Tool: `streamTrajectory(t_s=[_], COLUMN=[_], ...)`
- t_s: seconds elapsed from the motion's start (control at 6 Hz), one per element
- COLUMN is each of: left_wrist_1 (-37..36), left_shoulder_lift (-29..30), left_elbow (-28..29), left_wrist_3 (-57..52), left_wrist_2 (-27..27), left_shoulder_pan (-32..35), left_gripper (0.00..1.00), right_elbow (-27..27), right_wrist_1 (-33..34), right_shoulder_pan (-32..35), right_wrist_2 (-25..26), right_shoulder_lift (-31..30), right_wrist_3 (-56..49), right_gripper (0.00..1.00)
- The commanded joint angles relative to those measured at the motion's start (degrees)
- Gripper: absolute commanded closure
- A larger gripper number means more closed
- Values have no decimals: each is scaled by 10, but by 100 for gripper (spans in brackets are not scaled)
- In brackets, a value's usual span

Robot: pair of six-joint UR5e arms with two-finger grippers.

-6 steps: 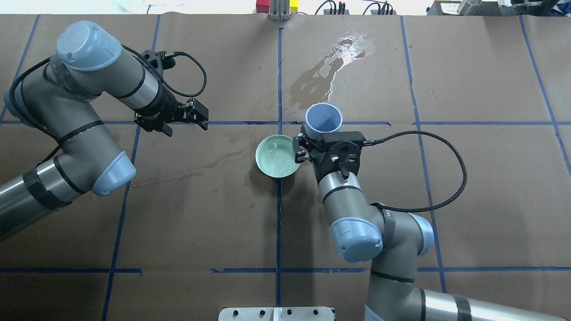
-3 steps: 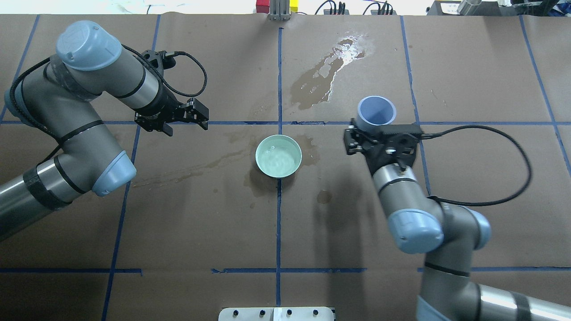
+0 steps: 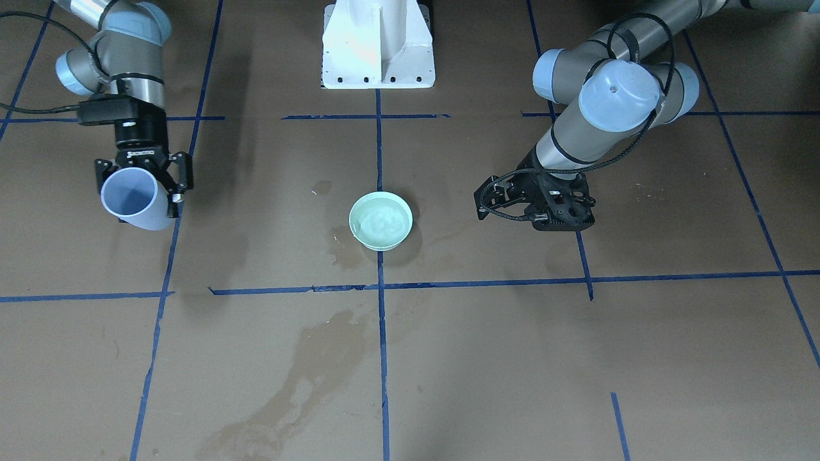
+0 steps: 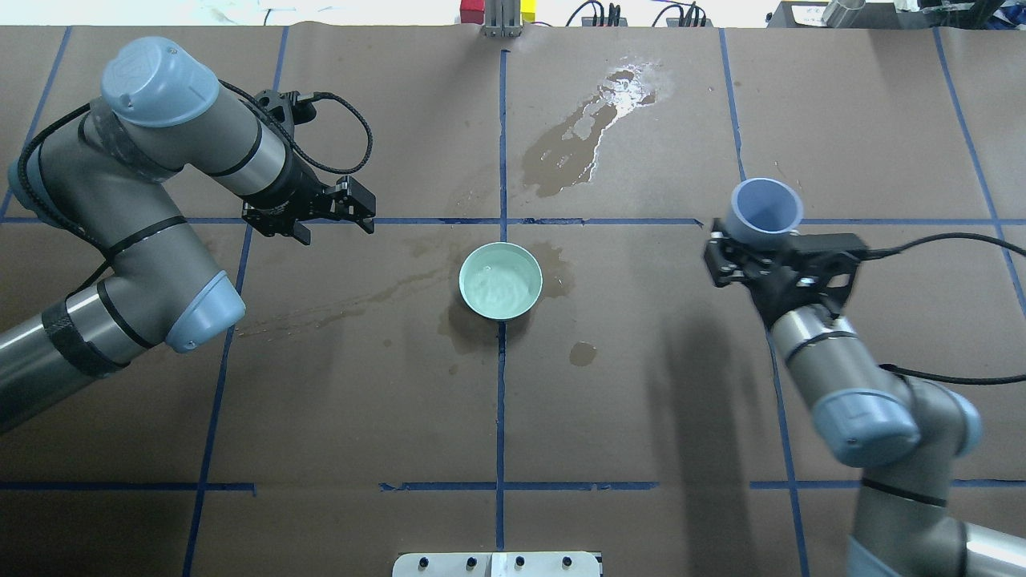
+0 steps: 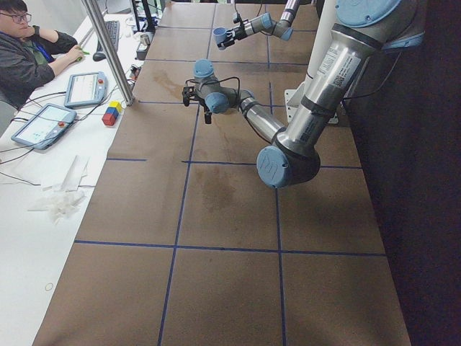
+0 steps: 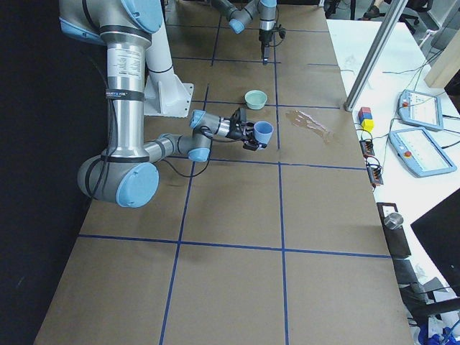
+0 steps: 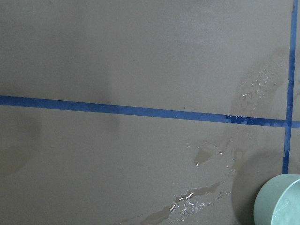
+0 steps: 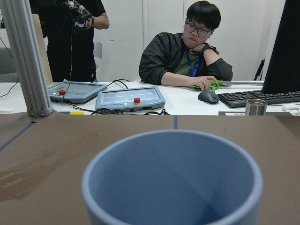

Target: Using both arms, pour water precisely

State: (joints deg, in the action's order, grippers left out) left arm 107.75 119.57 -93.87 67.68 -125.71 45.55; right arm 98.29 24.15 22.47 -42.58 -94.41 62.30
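A pale green bowl (image 4: pixel 500 280) (image 3: pixel 380 221) sits at the table's middle, with rippled water (image 4: pixel 495 284) inside. My right gripper (image 4: pixel 758 240) (image 3: pixel 143 186) is shut on a blue cup (image 4: pixel 764 208) (image 3: pixel 132 198), held above the table well to the right of the bowl. In the right wrist view the cup (image 8: pixel 173 183) shows no water inside. My left gripper (image 4: pixel 337 223) (image 3: pixel 509 214) hangs open and holds nothing, to the left of the bowl and slightly beyond it. The left wrist view catches only the bowl's rim (image 7: pixel 279 201).
A glinting puddle (image 4: pixel 613 96) and brown wet stains (image 4: pixel 561 152) mark the paper beyond the bowl, with smaller stains around it. The white pedestal (image 3: pixel 378 45) stands at the robot's side. Past the far edge are a metal post (image 8: pixel 26 61), tablets (image 8: pixel 129 97) and a seated person (image 8: pixel 187 56).
My right arm has carried the blue cup away from the bowl's edge, far to the right. The left arm has not moved.
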Motion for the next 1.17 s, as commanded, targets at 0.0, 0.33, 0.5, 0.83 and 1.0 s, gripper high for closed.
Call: streamTrajectory(t_s=[0.0, 0.33, 0.5, 0.83, 1.0], left_wrist_1=[0, 0, 0, 0, 0], left_shoulder_lift=[0, 2, 2, 2, 2], left_elbow=[0, 0, 0, 0, 0], left_wrist_3=[0, 1, 1, 1, 1], left_wrist_2=[0, 0, 0, 0, 0], left_shoulder_pan=[0, 0, 0, 0, 0], left_gripper=[0, 0, 0, 0, 0], right_elbow=[-120, -163, -164, -164, -164], right_wrist_1=[-155, -202, -202, -202, -203], right_shoulder_pan=[13, 19, 18, 17, 17], right_wrist_2=[-1, 0, -1, -1, -1], right_shoulder_lift=[-14, -28, -38, -37, -37], right_wrist_3=[-35, -44, -44, -41, -40], right_gripper=[97, 95, 87, 0, 0])
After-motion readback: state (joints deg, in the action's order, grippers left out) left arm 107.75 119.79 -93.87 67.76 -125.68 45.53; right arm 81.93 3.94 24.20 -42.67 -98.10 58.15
